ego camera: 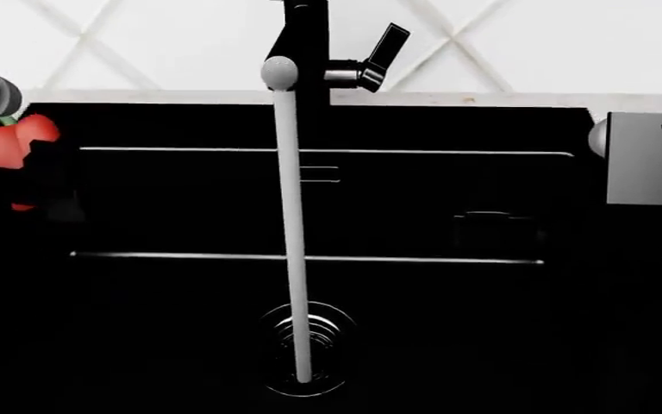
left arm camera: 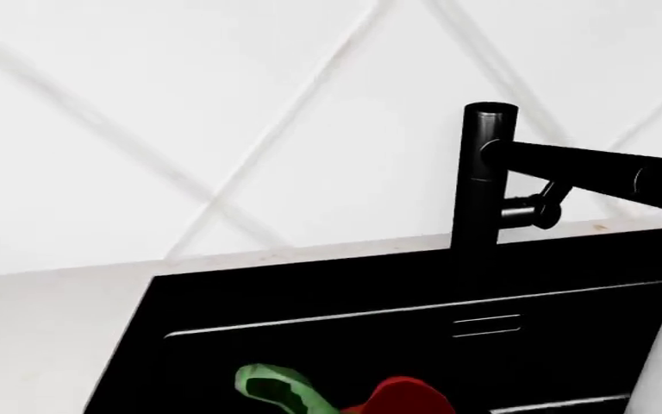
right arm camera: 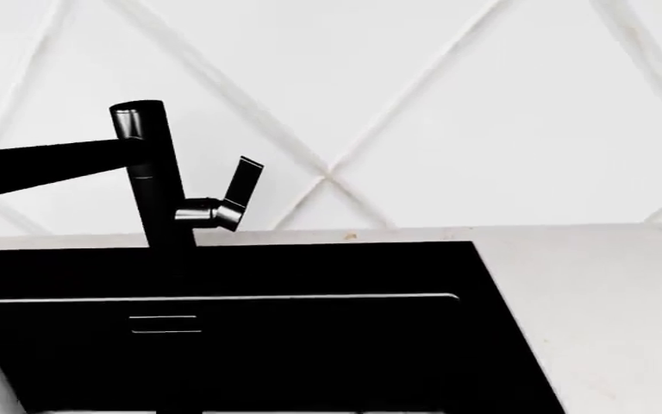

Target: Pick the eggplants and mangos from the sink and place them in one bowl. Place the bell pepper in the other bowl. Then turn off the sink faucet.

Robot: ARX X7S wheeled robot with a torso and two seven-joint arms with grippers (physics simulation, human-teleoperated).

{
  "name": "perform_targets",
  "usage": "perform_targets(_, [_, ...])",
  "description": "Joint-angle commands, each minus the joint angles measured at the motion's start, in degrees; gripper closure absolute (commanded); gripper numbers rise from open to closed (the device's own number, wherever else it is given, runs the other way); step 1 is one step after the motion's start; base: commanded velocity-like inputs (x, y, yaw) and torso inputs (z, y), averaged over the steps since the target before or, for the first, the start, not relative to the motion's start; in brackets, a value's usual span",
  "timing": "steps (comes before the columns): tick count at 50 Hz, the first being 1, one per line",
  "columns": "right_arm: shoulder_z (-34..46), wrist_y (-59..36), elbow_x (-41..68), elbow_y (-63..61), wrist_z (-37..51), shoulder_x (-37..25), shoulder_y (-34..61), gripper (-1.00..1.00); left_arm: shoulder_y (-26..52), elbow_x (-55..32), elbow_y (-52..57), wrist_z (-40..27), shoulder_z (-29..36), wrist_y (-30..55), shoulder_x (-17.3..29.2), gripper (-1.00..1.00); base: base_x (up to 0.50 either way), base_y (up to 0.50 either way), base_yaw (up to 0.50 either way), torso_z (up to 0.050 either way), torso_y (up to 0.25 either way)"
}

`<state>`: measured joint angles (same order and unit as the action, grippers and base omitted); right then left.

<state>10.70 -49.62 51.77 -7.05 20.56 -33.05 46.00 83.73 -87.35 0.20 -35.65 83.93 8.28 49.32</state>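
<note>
A red bell pepper (ego camera: 11, 142) with a green stem hangs at the far left of the head view, over the left edge of the black sink (ego camera: 423, 285). My left gripper (ego camera: 46, 185) is dark against the sink and appears shut on it. The pepper also shows in the left wrist view (left arm camera: 406, 398). My right gripper (ego camera: 490, 231) is a faint dark shape over the sink's right half; its jaws do not show. The black faucet (ego camera: 306, 43) runs a white water stream (ego camera: 292, 224) into the drain (ego camera: 304, 345). Its handle (ego camera: 381, 52) is tilted up. Eggplants, mangos and bowls are out of view.
A white tiled wall (ego camera: 538, 43) stands behind the sink. A pale counter strip (right arm camera: 607, 302) runs along the sink's back and right side. The faucet spout and handle (right arm camera: 237, 188) show in both wrist views. My right arm's grey link (ego camera: 647, 157) is at the right edge.
</note>
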Motion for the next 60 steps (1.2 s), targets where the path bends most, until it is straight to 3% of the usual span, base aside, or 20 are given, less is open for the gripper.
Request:
perform_targets(1, [-1.27,-0.38,0.51,-1.73,0.98,-0.14,-1.34,-1.00,-0.30,0.07,0.91,-0.19,-0.72,-2.36,0.31,1.00,-0.47,0.08,0.00,0.000,0.000])
perform_targets(60, [2.80,3.55,-3.31,3.00,-3.08,1.17,0.53,-1.00,-0.47,-0.18,0.74,-1.61,-1.62,-1.24,0.63,1.00,-0.07,0.46,0.00,0.000,0.000])
